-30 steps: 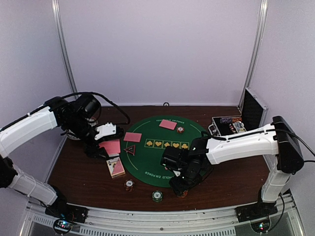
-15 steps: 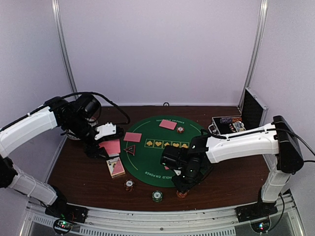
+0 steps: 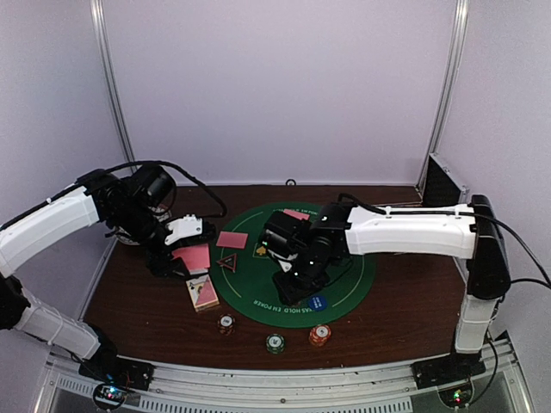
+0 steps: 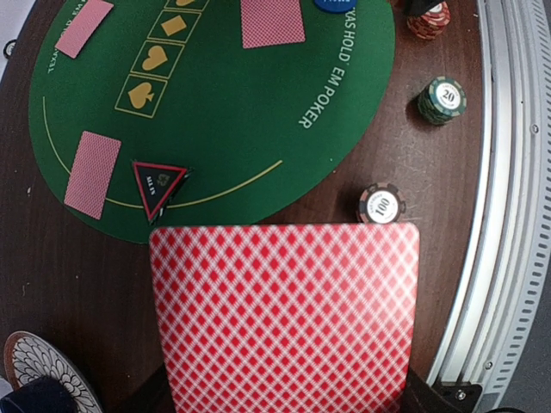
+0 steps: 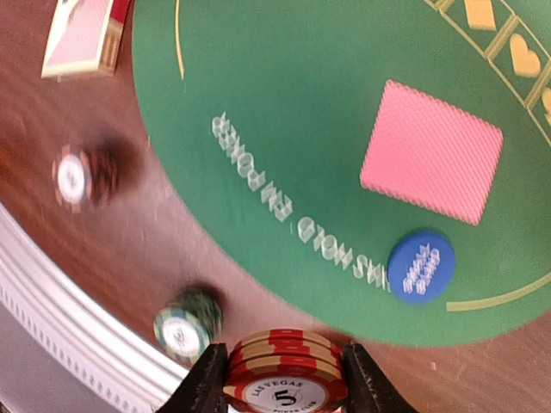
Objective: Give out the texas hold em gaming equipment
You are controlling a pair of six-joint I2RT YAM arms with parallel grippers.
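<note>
Though from above we see pink cards (image 3: 232, 239) on the mat (image 3: 349, 275) and three chip stacks (image 3: 275, 342) on the bench (image 3: 138, 301), dealing looks unfinished. Left wrist: the left pincer (image 3: 176, 258) clamps a deck of cards. Right wrist: the right pincer (image 5: 287, 370) straddles the red stack (image 5: 287, 391); gripping, we cannot tell.

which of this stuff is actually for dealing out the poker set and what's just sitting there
For the job:
- held pink-backed deck of cards
- cards on the mat
- card deck
- red chip stack
- green chip stack
- dark brown chip stack
- blue chip

Just lying about:
- green felt mat
- black case
- patterned dish
</note>
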